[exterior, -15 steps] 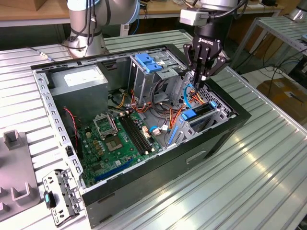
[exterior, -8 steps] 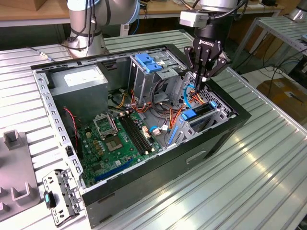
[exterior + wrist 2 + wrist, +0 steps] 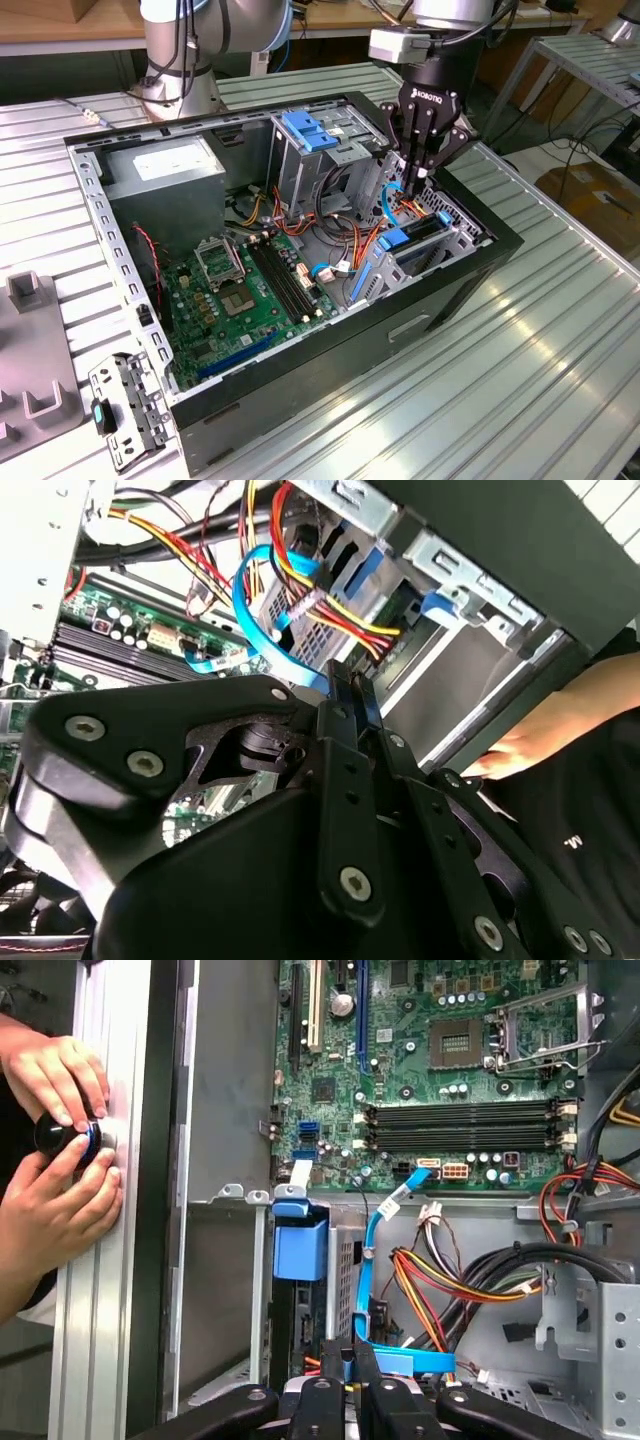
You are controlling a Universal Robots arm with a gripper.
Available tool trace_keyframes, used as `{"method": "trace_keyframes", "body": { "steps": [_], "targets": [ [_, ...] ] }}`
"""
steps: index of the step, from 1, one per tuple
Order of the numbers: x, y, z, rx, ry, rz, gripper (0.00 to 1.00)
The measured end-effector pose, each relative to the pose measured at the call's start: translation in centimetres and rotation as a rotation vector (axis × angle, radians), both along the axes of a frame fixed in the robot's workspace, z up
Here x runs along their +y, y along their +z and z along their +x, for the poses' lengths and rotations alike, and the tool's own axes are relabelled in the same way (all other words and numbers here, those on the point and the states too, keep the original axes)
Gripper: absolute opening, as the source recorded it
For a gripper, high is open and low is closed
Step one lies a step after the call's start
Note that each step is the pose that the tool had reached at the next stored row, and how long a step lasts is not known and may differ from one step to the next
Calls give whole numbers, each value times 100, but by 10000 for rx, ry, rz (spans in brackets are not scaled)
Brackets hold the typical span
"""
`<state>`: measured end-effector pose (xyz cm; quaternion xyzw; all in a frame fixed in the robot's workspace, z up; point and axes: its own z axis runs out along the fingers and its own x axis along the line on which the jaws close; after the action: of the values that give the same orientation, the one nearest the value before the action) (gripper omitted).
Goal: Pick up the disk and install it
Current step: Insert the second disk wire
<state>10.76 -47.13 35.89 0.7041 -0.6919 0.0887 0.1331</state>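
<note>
Gripper (image 3: 413, 178) lowered into the open computer case (image 3: 480, 262), fingers closed on the blue cable beside the drive bay | disk (image 3: 412, 239) seated upright in that bay, blue carrier edge outward for sliding | hands (image 3: 55, 1150) on the table (image 3: 105, 1290).

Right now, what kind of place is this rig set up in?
Likely a robotics lab or test bench for PC assembly: an open computer case with bare motherboard lies on a ribbed aluminium table, the end effector reaches into it, and workbenches stand behind.
</note>
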Motion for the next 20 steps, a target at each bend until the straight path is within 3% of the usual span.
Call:
{"method": "trace_keyframes", "body": {
  "steps": [4,9,13,15,16,17,19,20],
  "targets": [
    [-56,-2,-78,-40,23,2,16],
    [-88,-4,-148,-75,62,6,16],
    [-112,-10,-193,-100,91,69,16],
    [-173,-12,-196,-109,97,158,16],
    [-201,-13,-197,-111,95,271,16],
    [-229,-13,-197,-124,94,440,16],
    [-256,-12,-197,-156,94,615,16],
    [-273,-11,-196,-212,96,714,16]
  ]
}}
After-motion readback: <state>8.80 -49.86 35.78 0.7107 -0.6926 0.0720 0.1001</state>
